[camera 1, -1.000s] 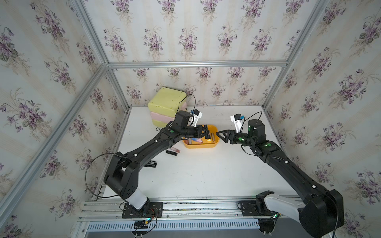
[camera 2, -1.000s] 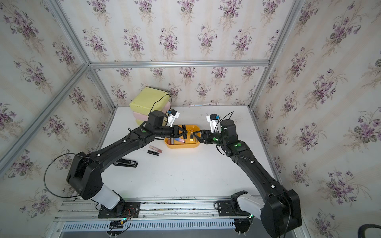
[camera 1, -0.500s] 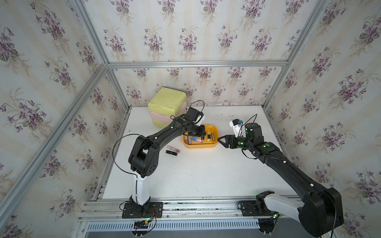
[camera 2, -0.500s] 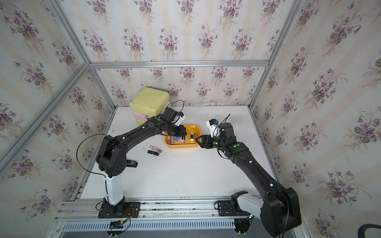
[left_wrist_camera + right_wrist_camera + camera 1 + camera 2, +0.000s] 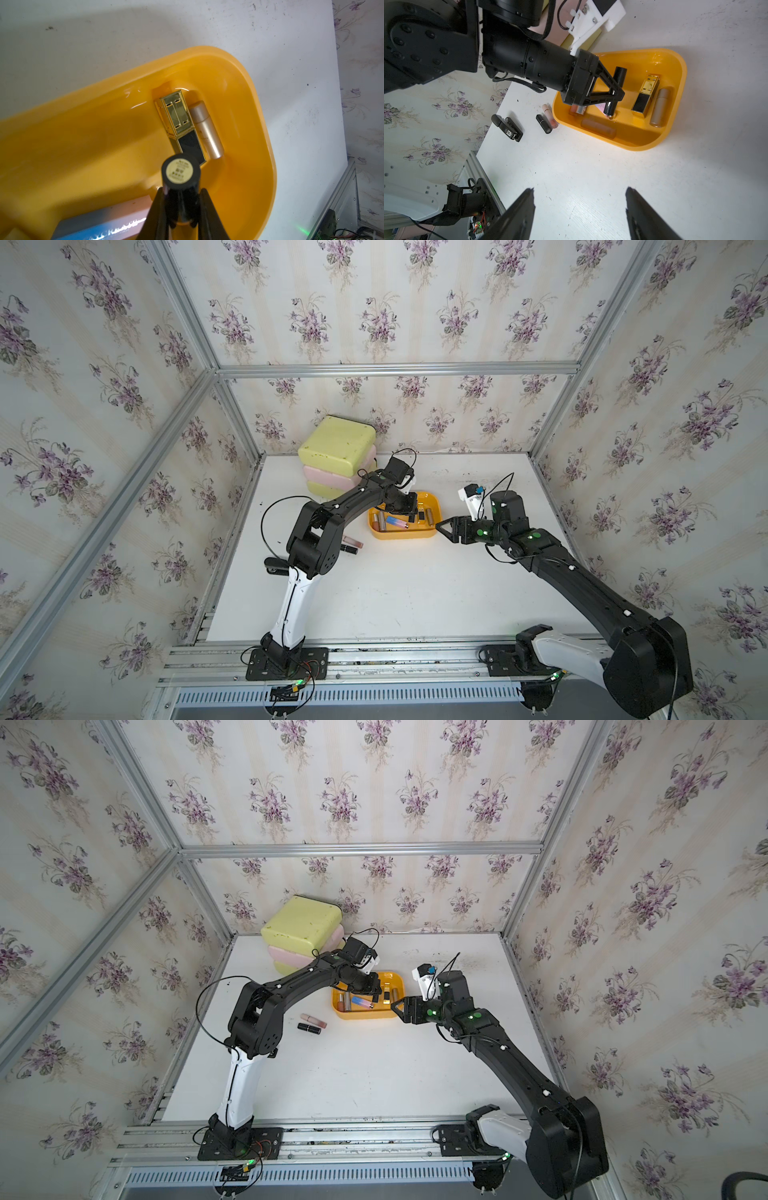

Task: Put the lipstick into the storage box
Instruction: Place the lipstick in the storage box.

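Note:
The orange-yellow storage box [image 5: 405,535] [image 5: 365,1014] lies mid-table. My left gripper [image 5: 409,512] [image 5: 374,994] [image 5: 181,191] reaches down into it, shut on a black lipstick [image 5: 180,172] [image 5: 617,81] that is held nearly upright, its lower end close to the box floor. Inside the box lie a gold-and-black square lipstick [image 5: 178,116], a champagne tube [image 5: 205,128], a blue-pink tube [image 5: 397,522] and others. My right gripper [image 5: 439,526] [image 5: 395,1006] [image 5: 579,189] hovers open and holds nothing, just off the box's right end.
A pink gloss tube [image 5: 313,1020] and a black lipstick [image 5: 309,1028] lie on the table left of the box. A small black device [image 5: 506,127] lies further left. Stacked pale green and pink boxes [image 5: 336,456] stand at the back left.
The left arm's elbow has swung forward and down, while its gripper stays over the box with the lipstick. The right gripper has drawn slightly toward the table's front.

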Motion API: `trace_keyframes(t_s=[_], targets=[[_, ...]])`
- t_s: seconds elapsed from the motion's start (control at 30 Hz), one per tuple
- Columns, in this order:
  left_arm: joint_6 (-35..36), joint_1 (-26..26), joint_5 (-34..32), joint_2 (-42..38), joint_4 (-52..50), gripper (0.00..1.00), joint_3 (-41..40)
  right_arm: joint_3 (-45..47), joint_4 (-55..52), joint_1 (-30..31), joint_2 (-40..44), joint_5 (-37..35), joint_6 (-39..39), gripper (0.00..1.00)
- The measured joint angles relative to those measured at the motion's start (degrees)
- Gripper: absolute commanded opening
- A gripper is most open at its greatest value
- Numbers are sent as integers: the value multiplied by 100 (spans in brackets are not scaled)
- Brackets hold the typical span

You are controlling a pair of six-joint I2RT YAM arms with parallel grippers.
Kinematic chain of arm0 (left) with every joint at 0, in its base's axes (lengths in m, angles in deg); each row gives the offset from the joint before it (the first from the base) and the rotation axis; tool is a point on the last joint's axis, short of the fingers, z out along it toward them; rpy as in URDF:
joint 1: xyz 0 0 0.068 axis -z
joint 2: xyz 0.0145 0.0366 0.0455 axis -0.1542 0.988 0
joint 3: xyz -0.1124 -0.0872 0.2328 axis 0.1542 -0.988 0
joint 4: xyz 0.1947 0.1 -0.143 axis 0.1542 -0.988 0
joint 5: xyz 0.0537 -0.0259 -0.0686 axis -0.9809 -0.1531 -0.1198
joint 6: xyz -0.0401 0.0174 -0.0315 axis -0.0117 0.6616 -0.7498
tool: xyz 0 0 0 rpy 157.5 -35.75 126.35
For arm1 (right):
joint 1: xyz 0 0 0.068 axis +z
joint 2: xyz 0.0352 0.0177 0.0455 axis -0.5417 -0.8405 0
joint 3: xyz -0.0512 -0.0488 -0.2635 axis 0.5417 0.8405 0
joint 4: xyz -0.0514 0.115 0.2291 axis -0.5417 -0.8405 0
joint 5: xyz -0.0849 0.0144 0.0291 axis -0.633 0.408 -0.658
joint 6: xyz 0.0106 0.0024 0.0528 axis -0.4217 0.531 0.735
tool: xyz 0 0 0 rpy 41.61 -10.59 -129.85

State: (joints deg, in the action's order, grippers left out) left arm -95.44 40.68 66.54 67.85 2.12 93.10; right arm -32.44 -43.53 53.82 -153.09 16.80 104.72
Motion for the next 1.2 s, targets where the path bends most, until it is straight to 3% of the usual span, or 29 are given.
trace_keyframes(t_s=[0.3, 0.73, 1.2], targets=[[-168, -68, 66, 431, 9, 13, 125, 48, 24, 42, 4, 4, -20, 72], [-398, -168, 468, 774, 197, 43, 376, 63, 26, 46, 11, 4, -37, 73], [-461, -168, 479, 433, 280, 55, 83, 61, 22, 85, 59, 4, -33, 73]])
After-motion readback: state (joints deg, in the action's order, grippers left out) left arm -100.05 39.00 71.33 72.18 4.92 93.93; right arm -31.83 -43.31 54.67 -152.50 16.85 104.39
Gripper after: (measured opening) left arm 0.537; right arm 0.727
